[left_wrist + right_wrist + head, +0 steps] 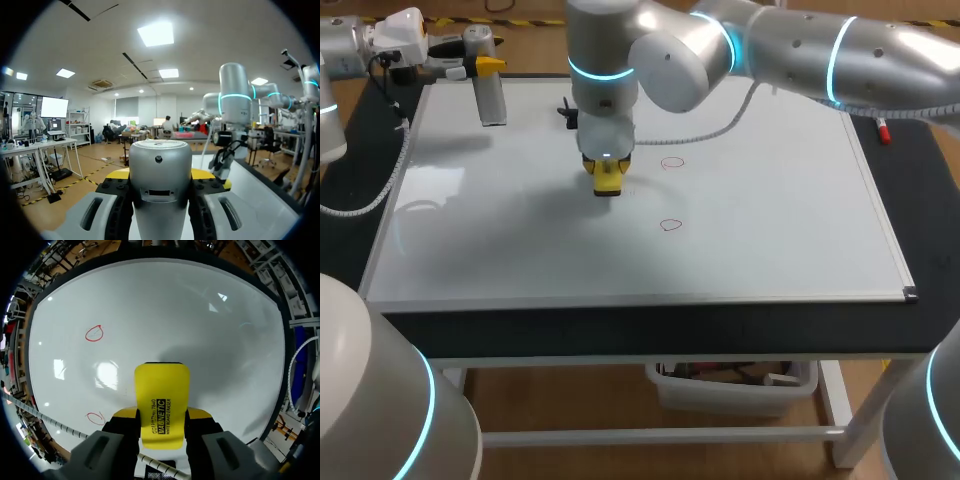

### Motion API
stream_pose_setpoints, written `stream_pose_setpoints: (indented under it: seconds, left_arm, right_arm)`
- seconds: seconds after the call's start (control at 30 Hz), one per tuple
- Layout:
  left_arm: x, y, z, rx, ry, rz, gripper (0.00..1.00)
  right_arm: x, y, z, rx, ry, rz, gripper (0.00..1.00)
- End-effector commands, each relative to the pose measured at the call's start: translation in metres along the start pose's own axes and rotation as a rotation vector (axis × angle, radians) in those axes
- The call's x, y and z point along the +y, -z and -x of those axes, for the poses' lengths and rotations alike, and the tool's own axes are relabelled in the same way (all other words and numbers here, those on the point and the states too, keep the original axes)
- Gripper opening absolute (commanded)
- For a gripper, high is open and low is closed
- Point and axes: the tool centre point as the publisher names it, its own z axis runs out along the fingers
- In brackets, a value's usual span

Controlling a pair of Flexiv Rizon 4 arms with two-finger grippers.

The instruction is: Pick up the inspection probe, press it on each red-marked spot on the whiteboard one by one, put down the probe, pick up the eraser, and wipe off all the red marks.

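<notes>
My left gripper [486,67] is at the whiteboard's far left corner, shut on the silver cylindrical probe [491,98], which points down at the board. In the left wrist view the probe [160,175] fills the gap between the fingers. My right arm reaches in to the board's middle, its gripper [607,170] shut on the yellow eraser [607,180], held low over the whiteboard [770,230]. The eraser [161,400] shows between the right fingers. Two red circle marks [672,162] [670,225] lie just right of the eraser; both marks [93,333] [95,417] also show in the right wrist view.
A red marker pen [883,130] lies on the black table beyond the board's far right corner. The right arm's cable [720,125] hangs over the far part of the board. A black tabletop [650,325] frames the whiteboard.
</notes>
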Motion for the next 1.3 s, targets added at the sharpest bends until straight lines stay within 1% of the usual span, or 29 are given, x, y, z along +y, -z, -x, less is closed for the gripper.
stream_pose_setpoints:
  seconds: [0.03, 0.1, 0.13, 0.2, 0.57, 0.8, 1.03, 1.3]
  left_arm:
    - [-0.001, 0.000, 0.000, 0.002, 0.000, 0.000, 0.00]
    - [-0.001, 0.000, 0.000, 0.002, 0.000, 0.000, 0.00]
    - [-0.001, 0.000, 0.000, 0.002, 0.000, 0.000, 0.00]
    - [-0.001, 0.000, 0.000, 0.002, 0.000, 0.000, 0.00]
    - [-0.001, 0.000, 0.000, 0.002, 0.000, 0.000, 0.00]
    - [-0.001, 0.000, 0.000, 0.002, 0.000, 0.000, 0.00]
    - [-0.001, 0.000, 0.000, 0.002, 0.000, 0.000, 0.00]
    - [-0.001, 0.000, 0.000, 0.002, 0.000, 0.000, 0.00]
  right_arm:
    - [0.001, -0.011, 0.011, -0.022, 0.023, 0.002, 0.00]
    - [0.003, -0.014, 0.017, -0.018, 0.041, 0.003, 0.00]
    - [0.003, -0.015, 0.019, -0.031, 0.050, 0.018, 0.00]
    - [0.003, -0.017, 0.021, -0.012, 0.064, 0.028, 0.00]
    - [0.002, -0.025, 0.024, 0.004, 0.084, 0.064, 0.00]
    - [0.003, -0.028, 0.022, 0.014, 0.085, 0.071, 0.00]
    - [0.005, -0.037, 0.018, 0.027, 0.084, 0.091, 0.00]
    - [0.004, -0.045, 0.005, 0.042, 0.047, 0.093, 0.00]
